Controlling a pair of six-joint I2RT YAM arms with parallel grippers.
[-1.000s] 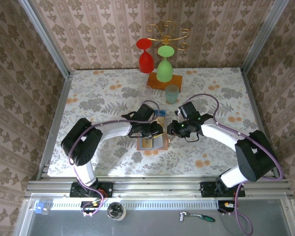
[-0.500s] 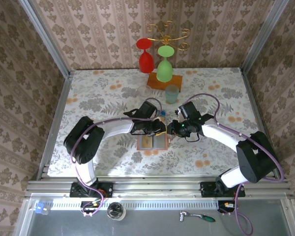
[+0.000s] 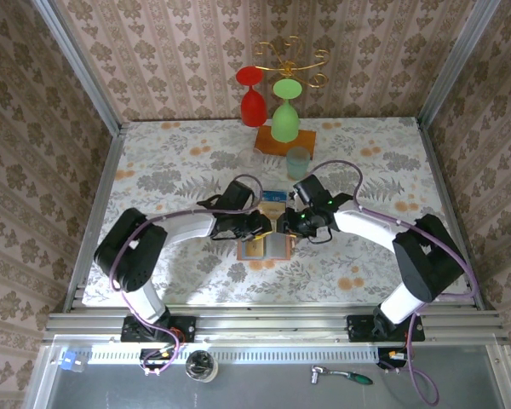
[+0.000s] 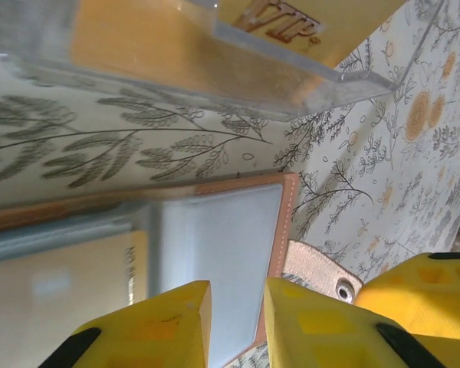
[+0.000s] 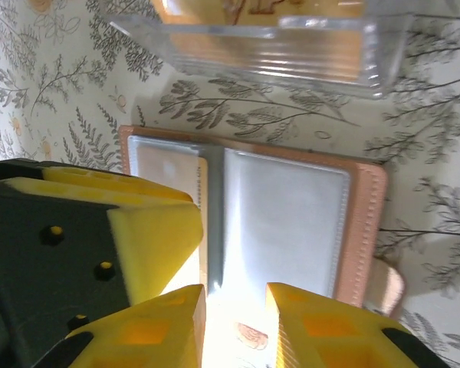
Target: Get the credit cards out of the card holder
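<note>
Both arms had swung inward over the card holder (image 3: 264, 248) at frame centre; left gripper (image 4: 238, 307) and right gripper (image 5: 234, 307) stood narrowly parted, empty. Thin, slick credit cards (image 4: 61, 291) likely needed edge-pinching.

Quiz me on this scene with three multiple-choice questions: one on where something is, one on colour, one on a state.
1. Where is the card holder? A on the wooden block; B on the table, under the left gripper and right gripper; C hanging from the rack.
2. What colours are the two hanging glasses? A blue and yellow; B both clear; C red and green.
3. The card holder is: A lying open; B folded shut; C lifted off the table.
Answers: 1 B, both wrist views look down on it past the fingers; 2 C, the red glass and green glass show it; 3 A, its grey panels lie side by side.
</note>
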